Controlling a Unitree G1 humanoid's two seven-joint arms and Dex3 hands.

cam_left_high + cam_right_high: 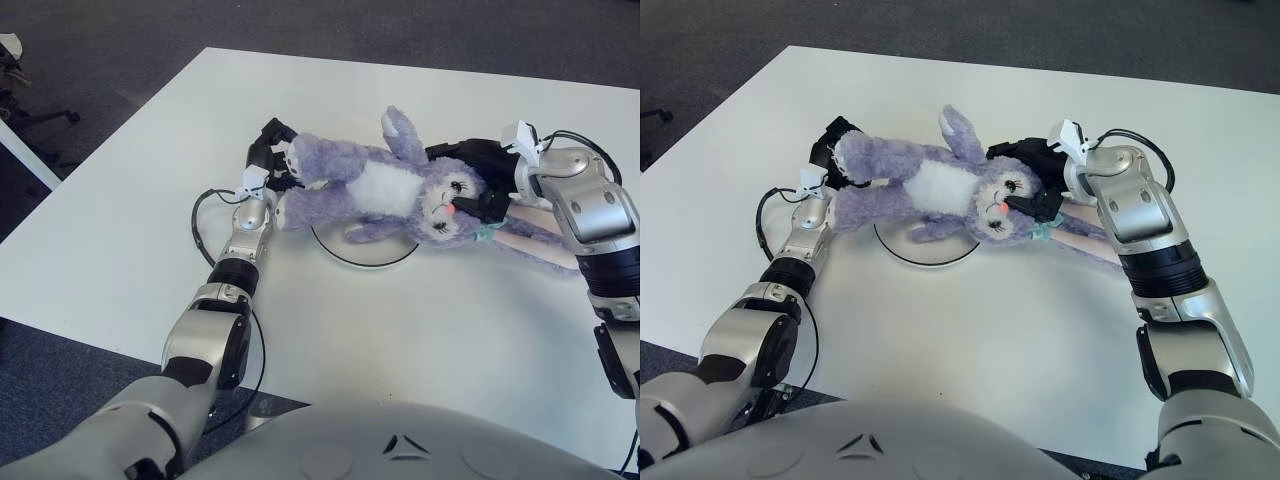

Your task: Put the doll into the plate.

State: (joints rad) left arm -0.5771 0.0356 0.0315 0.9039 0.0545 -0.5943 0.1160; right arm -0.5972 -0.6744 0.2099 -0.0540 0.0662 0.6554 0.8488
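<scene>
A purple plush rabbit doll [385, 190] with a white belly lies stretched across a white plate [362, 263] with a dark rim and hides most of it. Only the plate's near rim shows. I cannot tell whether the doll touches the plate or hangs just above it. My left hand [272, 152] is curled around the doll's legs at the left end. My right hand [485, 185] grips the doll's head at the right end. The doll's long pink-lined ears [530, 238] trail to the right under my right forearm.
The white table [420, 330] runs wide around the plate, with its left edge [100, 150] slanting toward dark carpet. A black cable [200, 215] loops beside my left wrist. An office chair base [30, 110] stands off the table at far left.
</scene>
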